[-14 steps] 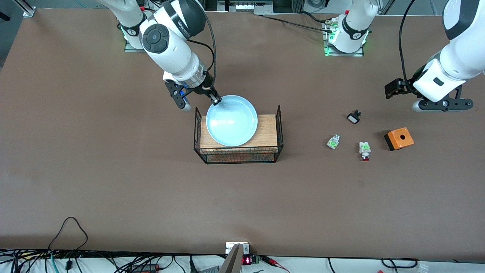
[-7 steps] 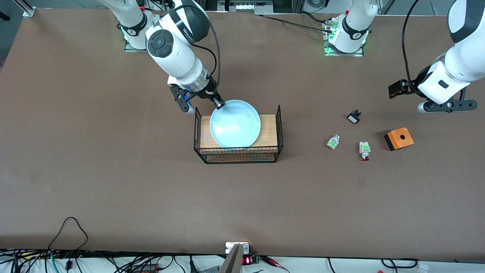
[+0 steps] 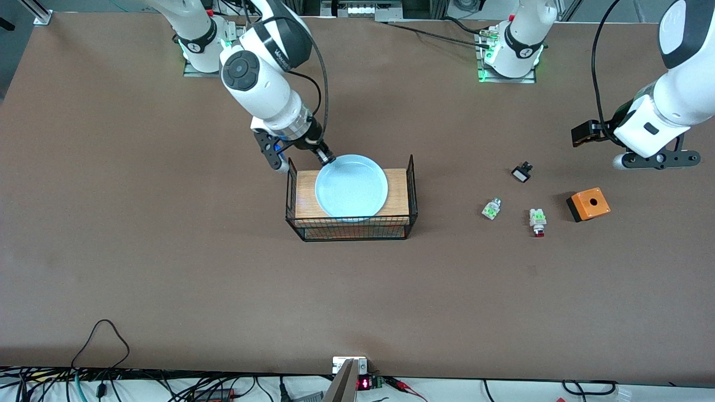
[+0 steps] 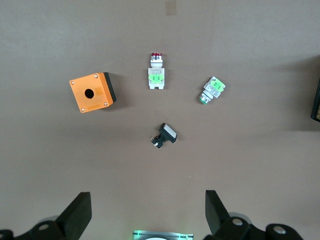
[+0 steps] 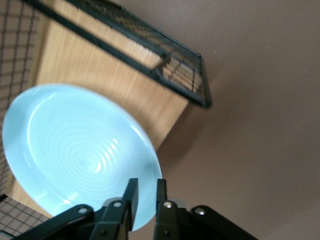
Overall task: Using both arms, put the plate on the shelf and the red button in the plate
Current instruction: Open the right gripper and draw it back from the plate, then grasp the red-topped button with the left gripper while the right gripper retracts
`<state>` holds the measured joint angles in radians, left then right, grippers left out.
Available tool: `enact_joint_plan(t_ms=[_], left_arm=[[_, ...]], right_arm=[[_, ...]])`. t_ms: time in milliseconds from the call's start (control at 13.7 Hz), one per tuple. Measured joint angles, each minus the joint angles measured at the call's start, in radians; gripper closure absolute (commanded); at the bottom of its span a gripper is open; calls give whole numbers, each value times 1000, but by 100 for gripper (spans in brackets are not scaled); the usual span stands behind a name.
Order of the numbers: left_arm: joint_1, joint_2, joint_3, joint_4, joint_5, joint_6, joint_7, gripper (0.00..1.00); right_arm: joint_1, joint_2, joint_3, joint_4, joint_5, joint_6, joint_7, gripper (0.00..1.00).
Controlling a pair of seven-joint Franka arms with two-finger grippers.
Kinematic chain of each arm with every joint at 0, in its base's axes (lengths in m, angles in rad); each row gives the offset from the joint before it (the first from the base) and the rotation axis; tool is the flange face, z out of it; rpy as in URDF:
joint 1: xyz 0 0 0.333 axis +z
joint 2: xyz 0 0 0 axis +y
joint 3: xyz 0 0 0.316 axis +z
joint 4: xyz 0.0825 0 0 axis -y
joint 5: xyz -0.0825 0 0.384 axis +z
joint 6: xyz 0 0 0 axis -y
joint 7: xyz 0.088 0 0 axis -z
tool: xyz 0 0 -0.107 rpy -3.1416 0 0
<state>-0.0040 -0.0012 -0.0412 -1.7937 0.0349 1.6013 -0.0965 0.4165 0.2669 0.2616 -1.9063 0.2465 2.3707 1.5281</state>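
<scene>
1. The table (image 3: pixel 167 251) is a big brown surface with both arm bases along one edge and most of the action around the middle.

2. The wire rack (image 3: pixel 352 223) with a wooden board (image 3: pixel 397 192) as its shelf sits mid-table. Its raised mesh ends box the board in, so anything going on there has to come in from above – probably why the plate is carried by its rim.

3. The plate (image 3: pixel 352 187), pale blue, lies on the board and fills most of its depth. It looks seated, or very nearly so.

4. The right gripper (image 3: pixel 325 158) is at the plate's rim on the edge toward the bases. In the right wrist view the two fingers (image 5: pixel 131 195) straddle the rim with the jaws close together – I can't tell whether they pinch it or have just let go.

5. The left gripper (image 3: pixel 656 161) hangs over bare table at the left arm's end, jaws wide apart, holding nothing. Looks like it's lining up on the small parts below.

6. The orange box (image 3: pixel 588 204), with a hole in its top, sits just beside the red button toward the left arm's end – close enough to crowd a grasp from that direction.

7. The red button (image 3: pixel 538 221) lies on the table, green top up, red tip toward the front camera, untouched.

8. The other white-green piece (image 3: pixel 491 209) lies near it, toward the rack – an easy mix-up.

9. The black-and-white piece (image 3: pixel 522 172) lies farther from the front camera than both.
</scene>
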Motion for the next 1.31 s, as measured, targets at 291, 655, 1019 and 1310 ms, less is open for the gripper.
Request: enact_joint_plan(t_ms=[291, 655, 1019, 1310], left_arm=[[-2, 10, -7, 7, 0, -38, 0, 0], [-6, 120, -12, 98, 0, -99, 17, 0], [-3, 349, -10, 107, 7, 153, 75, 0], [59, 530, -2, 94, 14, 479, 155, 0]], right_arm=[[-32, -75, -11, 37, -23, -73, -18, 0], [-101, -191, -16, 191, -141, -408, -167, 0], [-221, -196, -21, 251, -336, -568, -589, 0], [-420, -170, -28, 251, -353, -578, -923, 0]])
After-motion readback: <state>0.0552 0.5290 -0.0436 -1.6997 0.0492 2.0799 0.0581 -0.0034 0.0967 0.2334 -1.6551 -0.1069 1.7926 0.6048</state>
